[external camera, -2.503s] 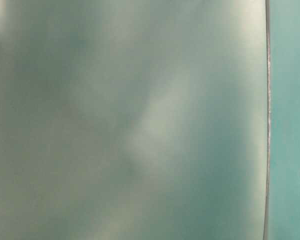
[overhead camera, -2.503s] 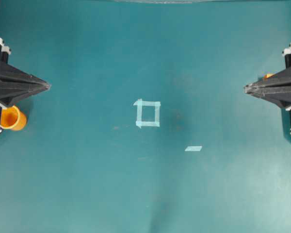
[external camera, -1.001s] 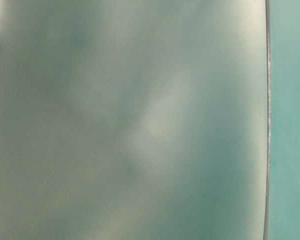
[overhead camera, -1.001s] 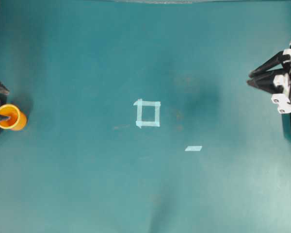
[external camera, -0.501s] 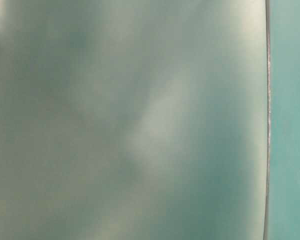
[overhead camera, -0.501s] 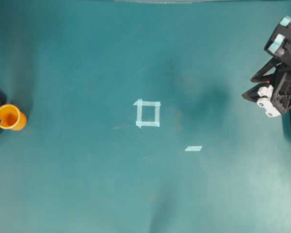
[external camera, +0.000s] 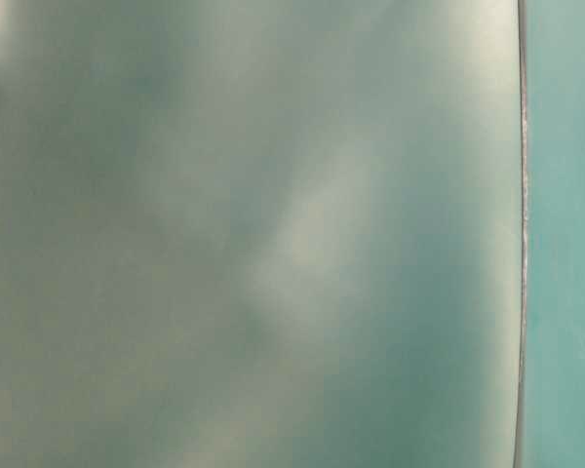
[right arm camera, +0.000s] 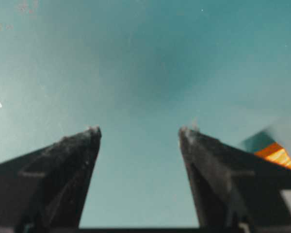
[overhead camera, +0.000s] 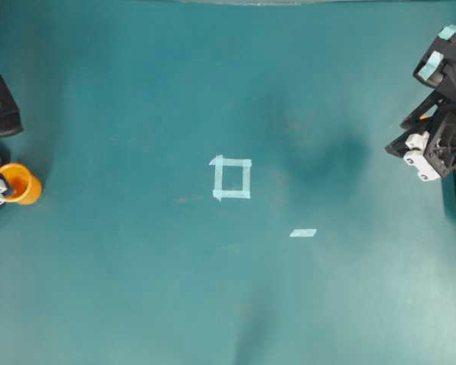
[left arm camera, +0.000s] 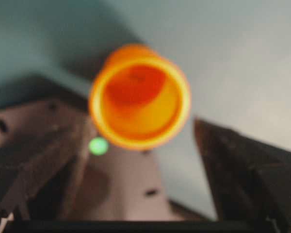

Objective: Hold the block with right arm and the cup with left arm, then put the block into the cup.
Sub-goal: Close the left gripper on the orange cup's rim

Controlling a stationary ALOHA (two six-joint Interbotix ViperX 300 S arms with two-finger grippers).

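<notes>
The left gripper (left arm camera: 140, 145) gapes wide around the cup (left arm camera: 139, 95) at the worktop's left edge. The right gripper (right arm camera: 139, 131) is spread too, empty, the block (right arm camera: 276, 154) (barely visible) beside one finger. Closing off-centre could topple the cup.

Teal bench (overhead camera: 137, 289) fills pretty much the whole overhead view, with a pale tape square (overhead camera: 232, 178) stuck near the middle and a loose tape strip (overhead camera: 303, 233) just off to its lower right. Soft shadows, table-level view's a blur.
</notes>
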